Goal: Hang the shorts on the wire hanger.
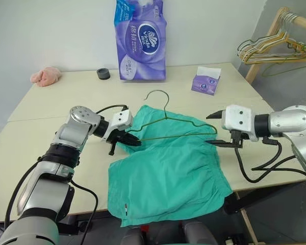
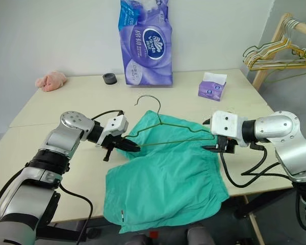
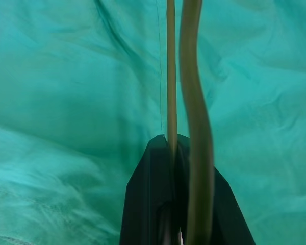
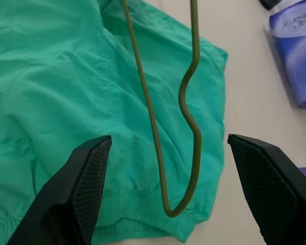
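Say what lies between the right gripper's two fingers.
In the right wrist view, the wire hanger's end bend is held above the shorts between the right gripper's open fingers, untouched.

The wire hanger [image 1: 179,126] is held above the shorts [image 1: 168,173] on the table [image 1: 51,109].

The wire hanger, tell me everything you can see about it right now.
The wire hanger is thin olive-green wire, a triangle with a curved hook toward the back of the table. It is held above the upper part of the teal shorts, spanning about their width. The left gripper is shut on its lower bar at one corner. The right gripper stands open around the other corner, apart from the wire.
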Robot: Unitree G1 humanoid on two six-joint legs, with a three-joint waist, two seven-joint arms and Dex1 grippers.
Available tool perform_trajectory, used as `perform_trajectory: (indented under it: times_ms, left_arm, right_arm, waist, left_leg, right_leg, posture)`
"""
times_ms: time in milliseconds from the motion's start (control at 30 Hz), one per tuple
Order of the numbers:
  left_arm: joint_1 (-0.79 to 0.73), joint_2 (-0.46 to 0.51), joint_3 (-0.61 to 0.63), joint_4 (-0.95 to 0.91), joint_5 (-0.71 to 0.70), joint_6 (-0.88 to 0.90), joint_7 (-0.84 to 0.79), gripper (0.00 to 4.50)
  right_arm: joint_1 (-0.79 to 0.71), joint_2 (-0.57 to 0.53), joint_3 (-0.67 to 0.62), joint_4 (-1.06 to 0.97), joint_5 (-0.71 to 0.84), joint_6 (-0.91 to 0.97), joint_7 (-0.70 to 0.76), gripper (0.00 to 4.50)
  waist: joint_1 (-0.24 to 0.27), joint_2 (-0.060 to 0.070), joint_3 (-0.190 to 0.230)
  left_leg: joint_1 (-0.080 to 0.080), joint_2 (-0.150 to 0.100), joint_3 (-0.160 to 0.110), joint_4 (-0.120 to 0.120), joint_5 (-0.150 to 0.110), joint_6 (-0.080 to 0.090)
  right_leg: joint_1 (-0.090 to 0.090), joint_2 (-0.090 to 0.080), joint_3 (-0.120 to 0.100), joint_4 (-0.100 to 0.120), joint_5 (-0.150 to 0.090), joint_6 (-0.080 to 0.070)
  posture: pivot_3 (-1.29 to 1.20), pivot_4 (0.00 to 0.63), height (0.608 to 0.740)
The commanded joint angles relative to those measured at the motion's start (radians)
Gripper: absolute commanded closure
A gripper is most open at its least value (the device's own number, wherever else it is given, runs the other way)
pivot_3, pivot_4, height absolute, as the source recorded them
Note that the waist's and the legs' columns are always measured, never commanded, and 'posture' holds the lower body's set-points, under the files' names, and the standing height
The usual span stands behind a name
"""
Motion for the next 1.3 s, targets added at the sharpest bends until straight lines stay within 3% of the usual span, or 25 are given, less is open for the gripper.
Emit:
perform_trajectory:
  times_ms: [33, 367, 500, 800, 1267, 1300]
  left_arm:
    - [-0.003, -0.004, 0.008, -0.04, -0.006, -0.002, 0.008, 4.5]
    - [0.009, -0.005, 0.003, -0.075, 0.001, 0.001, 0.018, 4.5]
    - [0.013, -0.001, -0.003, -0.074, 0.013, -0.015, 0.021, 4.5]
    - [0.012, -0.003, -0.008, -0.062, 0.036, -0.041, 0.033, 4.5]
    - [0.019, -0.027, 0.018, -0.069, 0.025, -0.024, 0.093, 4.5]
    - [0.02, -0.027, 0.02, -0.07, 0.023, -0.022, 0.097, 3.98]
  right_arm:
    - [-0.048, 0.038, 0.062, 0.048, -0.054, 0.026, -0.01, 0.6]
    - [-0.105, 0.075, 0.129, 0.185, -0.116, 0.025, 0.046, 0.6]
    - [-0.126, 0.077, 0.158, 0.191, -0.132, 0.038, 0.08, 1.46]
    - [-0.148, 0.082, 0.197, 0.183, -0.16, 0.078, 0.126, 4.45]
    - [-0.127, 0.08, 0.191, 0.19, -0.183, 0.064, 0.135, 4.49]
    - [-0.125, 0.079, 0.189, 0.19, -0.183, 0.064, 0.135, 4.5]
  waist:
    - [-0.002, 0.0, 0.0]
    - [-0.012, 0.0, 0.0]
    - [-0.014, 0.0, 0.0]
    - [-0.015, 0.0, 0.0]
    - [-0.015, 0.0, 0.0]
    - [-0.015, 0.0, 0.0]
  left_leg:
    - [0.0, 0.0, 0.0, 0.0, 0.0, 0.0]
    - [-0.002, 0.0, -0.001, 0.0, 0.0, 0.0]
    - [-0.002, 0.0, -0.001, 0.0, 0.0, 0.0]
    - [-0.002, -0.001, -0.001, 0.0, 0.0, 0.0]
    - [-0.002, -0.001, -0.001, 0.001, 0.0, 0.0]
    - [-0.002, -0.001, -0.001, 0.001, 0.0, 0.0]
  right_leg:
    - [0.0, 0.0, 0.0, 0.0, 0.0, 0.0]
    - [-0.002, -0.002, 0.0, 0.001, 0.0, 0.0]
    - [-0.003, -0.002, -0.001, 0.003, 0.0, 0.0]
    - [-0.003, -0.002, -0.001, 0.005, 0.0, 0.0]
    - [-0.003, -0.002, -0.001, 0.006, -0.001, 0.0]
    - [-0.003, -0.002, -0.001, 0.006, -0.001, 0.0]
  posture:
    - [-0.19, 0.052, 0.74]
    - [-0.18, 0.05, 0.74]
    - [-0.19, 0.048, 0.74]
    - [-0.19, 0.05, 0.74]
    - [-0.19, 0.052, 0.74]
    - [-0.19, 0.052, 0.74]
